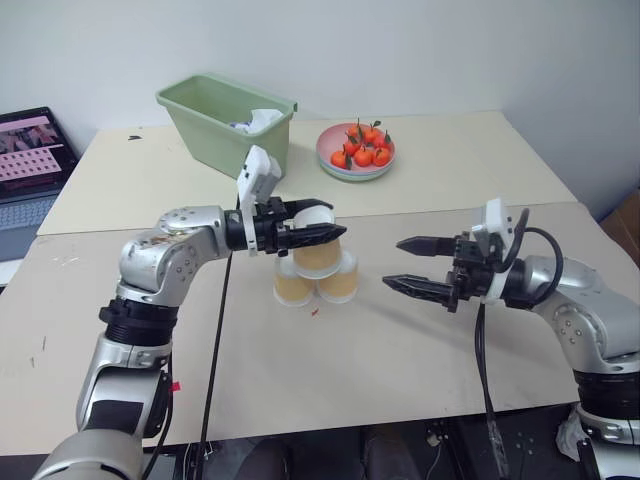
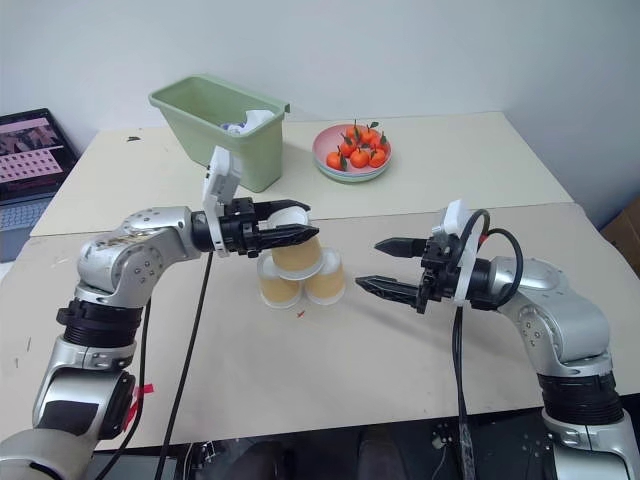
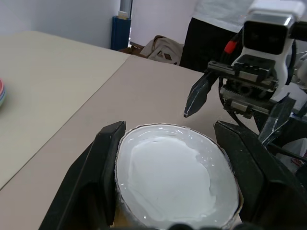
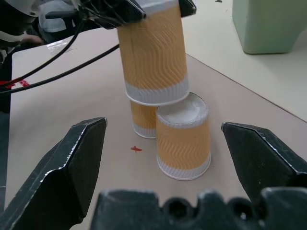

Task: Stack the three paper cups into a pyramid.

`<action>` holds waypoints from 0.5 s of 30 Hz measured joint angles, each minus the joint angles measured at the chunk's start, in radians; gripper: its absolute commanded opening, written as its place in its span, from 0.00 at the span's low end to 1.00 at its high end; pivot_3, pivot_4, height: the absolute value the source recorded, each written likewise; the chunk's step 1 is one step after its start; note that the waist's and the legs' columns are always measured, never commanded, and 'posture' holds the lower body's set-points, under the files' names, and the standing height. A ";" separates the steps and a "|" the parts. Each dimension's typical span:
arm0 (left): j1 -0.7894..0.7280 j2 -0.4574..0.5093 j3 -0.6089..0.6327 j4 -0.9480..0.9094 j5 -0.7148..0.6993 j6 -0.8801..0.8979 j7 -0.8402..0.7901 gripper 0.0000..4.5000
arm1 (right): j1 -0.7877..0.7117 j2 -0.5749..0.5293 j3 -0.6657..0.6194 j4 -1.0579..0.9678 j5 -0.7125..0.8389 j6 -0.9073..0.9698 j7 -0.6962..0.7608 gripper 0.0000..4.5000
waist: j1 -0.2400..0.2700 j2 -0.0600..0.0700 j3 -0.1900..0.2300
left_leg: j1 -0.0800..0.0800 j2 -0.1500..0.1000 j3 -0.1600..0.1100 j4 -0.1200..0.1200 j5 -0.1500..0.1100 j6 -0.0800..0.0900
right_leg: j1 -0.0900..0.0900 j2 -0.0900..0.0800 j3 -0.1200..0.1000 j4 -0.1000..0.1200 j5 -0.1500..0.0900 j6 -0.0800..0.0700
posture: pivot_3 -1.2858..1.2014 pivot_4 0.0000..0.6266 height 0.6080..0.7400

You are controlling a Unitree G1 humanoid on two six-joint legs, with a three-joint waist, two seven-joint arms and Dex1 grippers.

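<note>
Two paper cups [image 1: 293,287] [image 1: 339,280] stand upside down, side by side, in the middle of the near table. The third cup [image 1: 318,250], also upside down, sits over the gap between them, and my left gripper [image 1: 335,220] is shut on its upper end from the left. The left wrist view has its white base [image 3: 175,179] between my two fingers. Whether its rim [image 4: 156,93] rests on the lower cups or hangs just above them I cannot tell. My right gripper [image 1: 392,263] stands open a short way to the right of the cups, pointing at them and holding nothing.
A green plastic bin [image 1: 225,120] and a plate of small orange fruits [image 1: 355,150] stand on the far table behind the cups. A laptop [image 1: 30,160] lies off the table's left edge. Black cables hang from both arms.
</note>
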 measured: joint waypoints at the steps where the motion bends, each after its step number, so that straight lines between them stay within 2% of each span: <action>1: -0.001 0.000 0.000 0.004 0.008 -0.008 -0.006 0.63 | 0.005 -0.001 0.000 -0.005 0.005 0.001 0.000 1.00 | 0.000 0.000 0.000 | 0.000 0.000 0.000 0.000 0.000 0.000 | 0.000 0.000 0.000 0.000 0.000 0.000 | 0.52 0.24 0.90; 14: -0.026 -0.030 0.000 0.063 0.077 -0.062 -0.037 0.63 | -0.006 -0.008 0.002 0.006 0.007 0.001 -0.011 1.00 | 0.005 0.000 0.000 | 0.000 0.000 0.000 0.000 0.000 0.000 | 0.000 0.000 0.000 0.000 0.000 0.000 | 0.52 0.24 0.90; 15: -0.026 -0.033 0.000 0.063 0.081 -0.064 -0.037 0.71 | -0.010 -0.008 0.002 0.009 0.006 0.000 -0.011 1.00 | 0.006 0.000 0.000 | 0.000 0.000 0.000 0.000 0.000 0.000 | 0.000 0.000 0.000 0.000 0.000 0.000 | 0.52 0.24 0.90</action>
